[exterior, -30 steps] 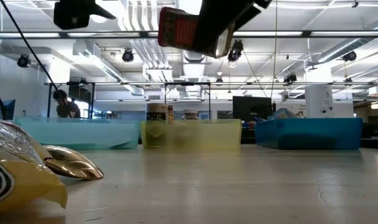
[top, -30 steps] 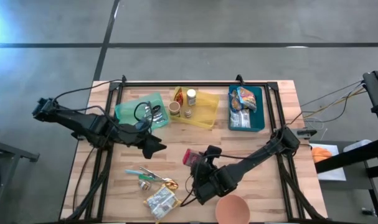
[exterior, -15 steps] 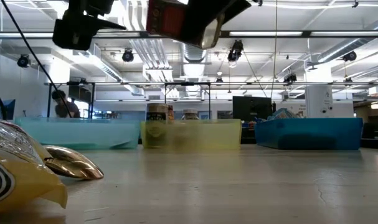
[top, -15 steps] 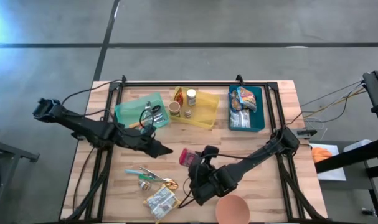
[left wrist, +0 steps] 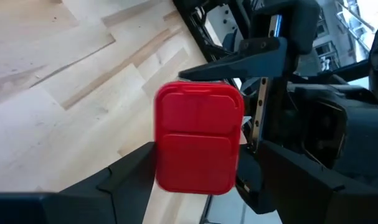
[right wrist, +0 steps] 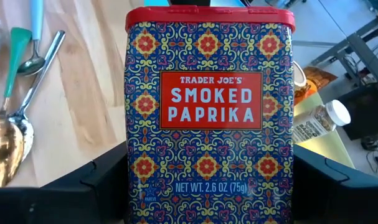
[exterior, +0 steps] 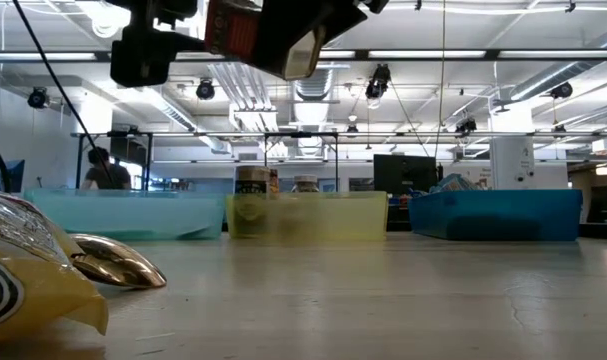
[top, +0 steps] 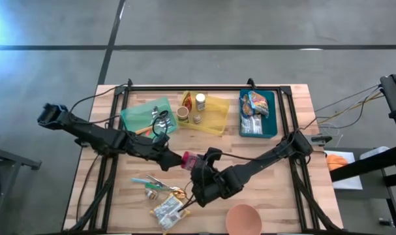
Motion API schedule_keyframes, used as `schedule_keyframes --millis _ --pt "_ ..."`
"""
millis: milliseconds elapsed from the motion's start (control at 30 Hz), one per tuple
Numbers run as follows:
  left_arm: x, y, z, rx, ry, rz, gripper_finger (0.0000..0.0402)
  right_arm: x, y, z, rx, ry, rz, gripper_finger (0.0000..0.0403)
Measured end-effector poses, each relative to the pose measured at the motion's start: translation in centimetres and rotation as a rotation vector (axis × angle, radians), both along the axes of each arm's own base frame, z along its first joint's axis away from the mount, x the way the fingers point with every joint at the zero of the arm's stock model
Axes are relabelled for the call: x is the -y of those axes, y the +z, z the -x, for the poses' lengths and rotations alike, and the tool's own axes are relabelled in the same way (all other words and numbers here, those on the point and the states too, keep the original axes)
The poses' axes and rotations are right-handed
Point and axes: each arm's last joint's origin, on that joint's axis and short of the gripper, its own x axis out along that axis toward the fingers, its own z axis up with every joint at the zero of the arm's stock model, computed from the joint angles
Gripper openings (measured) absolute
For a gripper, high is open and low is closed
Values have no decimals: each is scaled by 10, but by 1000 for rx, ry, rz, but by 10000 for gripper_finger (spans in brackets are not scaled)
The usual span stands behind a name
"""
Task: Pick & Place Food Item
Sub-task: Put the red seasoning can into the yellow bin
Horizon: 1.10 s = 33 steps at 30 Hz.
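Observation:
A smoked paprika tin (right wrist: 208,106), blue-patterned with a red lid (left wrist: 198,134), hangs in the air over the middle of the table (top: 119,196). My right gripper (top: 201,175) is shut on it. My left gripper (top: 176,158) is open and comes at the tin's lid end from the table's left. Its two fingers stand on either side of the lid in the left wrist view. In the low view the tin (exterior: 245,30) is high above the tabletop, next to the left gripper (exterior: 148,55). My right gripper pinches the tin's two narrow sides (right wrist: 129,180) near its bottom end between its two fingers. The fingers slant down toward the table's far left and run along the tin. The tin is lifted clear, lid end away from the gripper. My left gripper: I cannot tell whether its fingers touch the lid.
At the back stand a green tray (top: 140,116) with utensils, a yellow tray (top: 214,117) with jars and a blue bin (top: 271,121) with packets. Spoons (top: 160,188) and a packet (top: 168,210) lie near left; a pink bowl (top: 243,220) sits at the near edge.
My left gripper has come down and toward the table's right, up to the tin's lid end, which now lies between its open fingers. My right gripper has carried the tin a little toward the table's left, still clear of the table.

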Motion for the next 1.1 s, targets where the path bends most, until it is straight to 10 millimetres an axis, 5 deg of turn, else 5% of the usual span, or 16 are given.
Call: schedule_keyframes --millis 667,1100 --pt "4 -19 -13 -60 -23 -65 282 3 3 -9 28 37 12 294" --pt "3 -11 -9 -34 -62 -51 282 -3 6 -5 41 48 14 294"
